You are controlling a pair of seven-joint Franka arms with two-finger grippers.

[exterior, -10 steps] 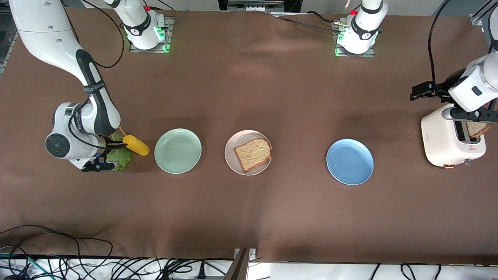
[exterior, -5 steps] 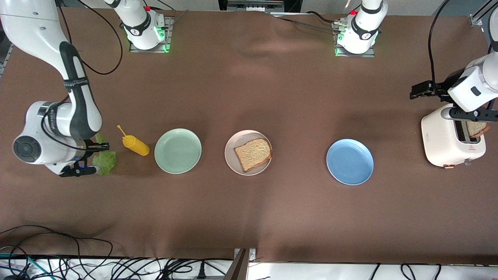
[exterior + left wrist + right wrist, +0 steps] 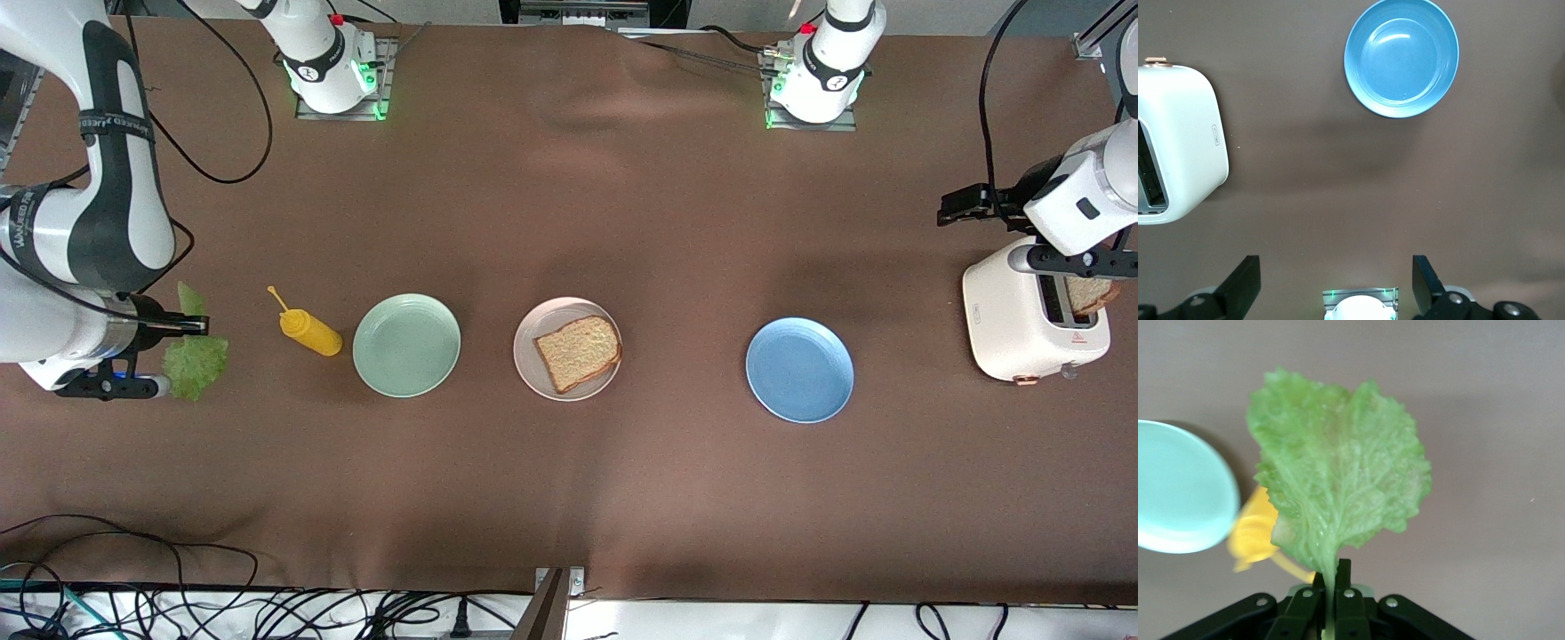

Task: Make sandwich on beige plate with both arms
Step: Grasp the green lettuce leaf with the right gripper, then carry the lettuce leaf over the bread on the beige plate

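The right claw has lifted the lettuce leaf off the desk and carried it away from the yellow squeeze bottle, out toward the right arm's end of the desk. A second ago the leaf lay beside that bottle under the claw; now it hangs in the air, pinched by its stem between the closed fingers, as the right wrist view shows. So the pick is done, and I judge the next step is to bring the leaf over to the beige plate.

That plate sits well off from the right claw, past the bottle and the mint-green plate, and carries one toast slice. The blue plate lies between it and the left claw.

The left claw has held its place over the white toaster, its fingers spread wide and gripping nothing. A second toast slice sticks up from the toaster slot, partly covered by the left arm.

The right arm is cut off at the picture's edge, and the claw's fingers are hard to make out in the front view.
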